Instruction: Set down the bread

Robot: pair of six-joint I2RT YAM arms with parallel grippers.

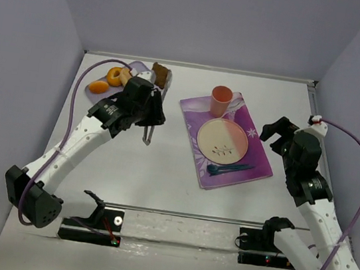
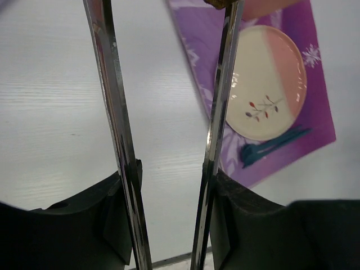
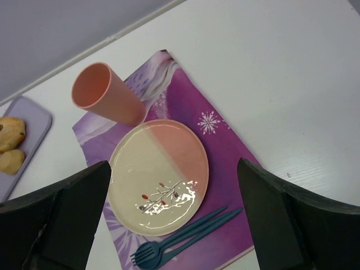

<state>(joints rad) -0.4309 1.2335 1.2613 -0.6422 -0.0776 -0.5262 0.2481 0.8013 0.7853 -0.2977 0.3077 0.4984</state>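
Left tool (image 2: 169,219) clenches tongs (image 2: 115,112) carrying the bread (image 1: 160,74), at ten o'clock from the plate (image 1: 223,141). Right tool (image 3: 180,219) hangs released, likely idle.

white worktop (image 1: 161,173): purple placemat (image 1: 256,162) right of centre, cream/pink plate (image 1: 223,141) on it, orange cup (image 1: 220,101) upright at plate's far edge, blue fork (image 1: 229,169) lying on mat at plate's near side. far left: lavender tray (image 1: 136,67) holding tan ring bagel (image 1: 115,76) and golden-yellow piece (image 1: 98,86)
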